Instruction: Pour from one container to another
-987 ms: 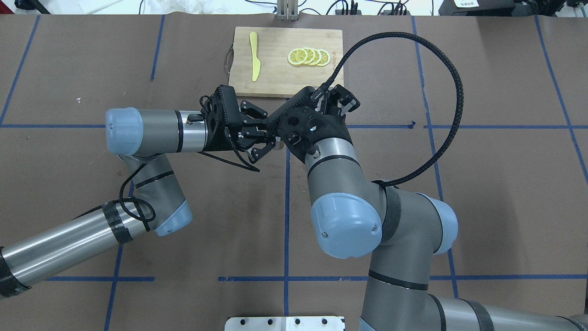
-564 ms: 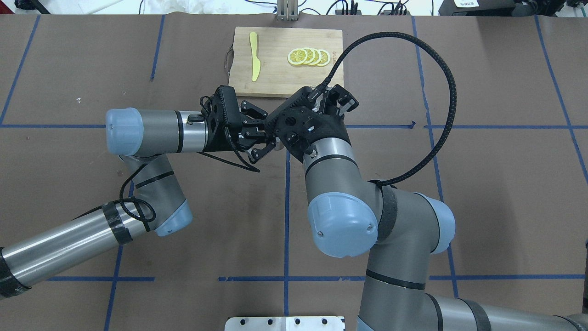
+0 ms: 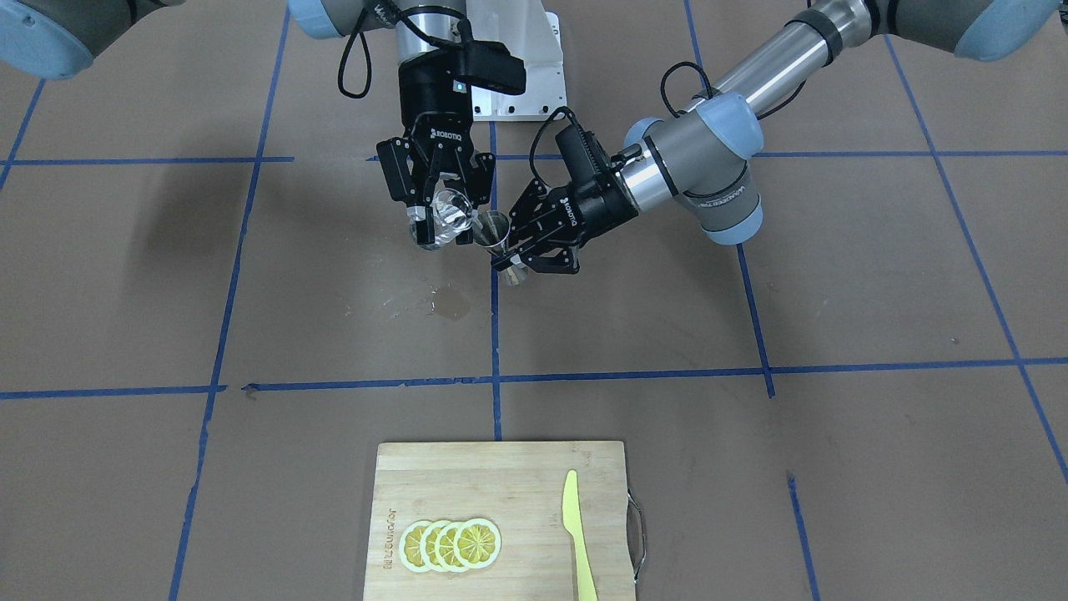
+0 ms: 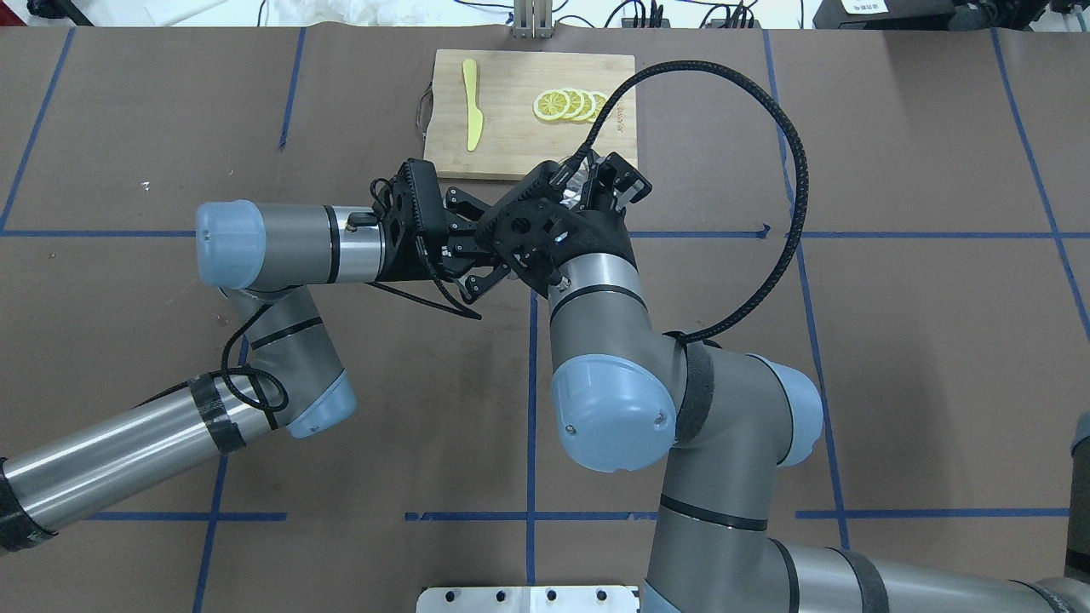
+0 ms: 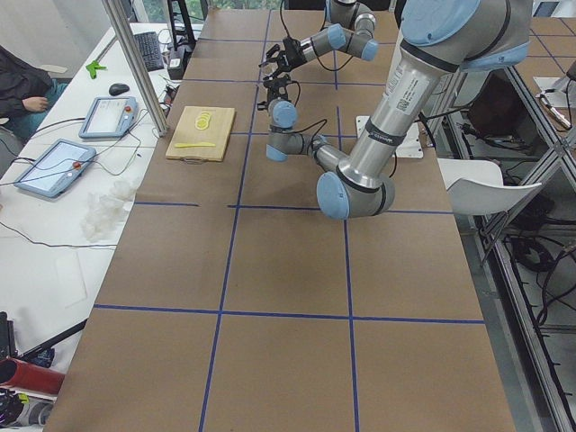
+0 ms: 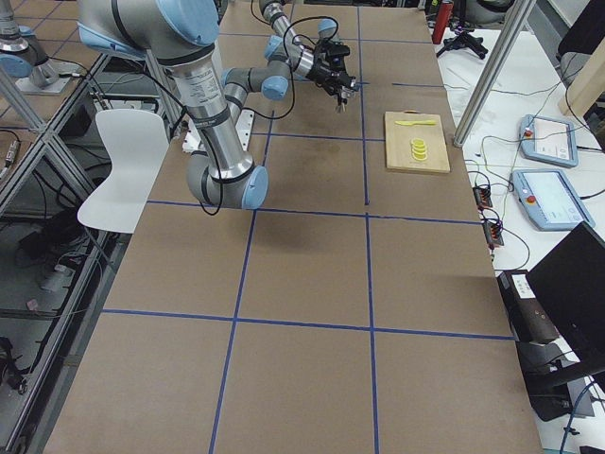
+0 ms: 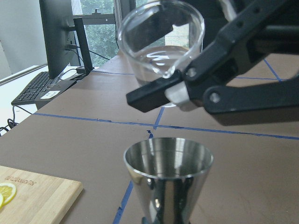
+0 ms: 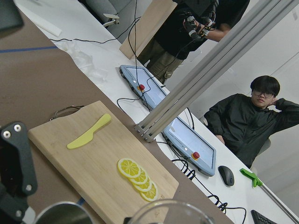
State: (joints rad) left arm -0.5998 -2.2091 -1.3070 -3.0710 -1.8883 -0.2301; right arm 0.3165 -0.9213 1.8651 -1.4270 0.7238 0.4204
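White lettering "ROBOTIQ" stands on the black body of the right gripper (image 3: pixel 446 221), which hangs well apart from the cutting board (image 3: pixel 517 501), on the robot's side of it. The same word, "ROBOTIQ", runs along the black body of the left gripper (image 3: pixel 505 246), equally far from the board. A dark brand mark is burned into the cutting board beside the lemon slices (image 3: pixel 450 544); its letters are too small to read. Grey lettering on the left arm (image 3: pixel 709 167) is illegible.
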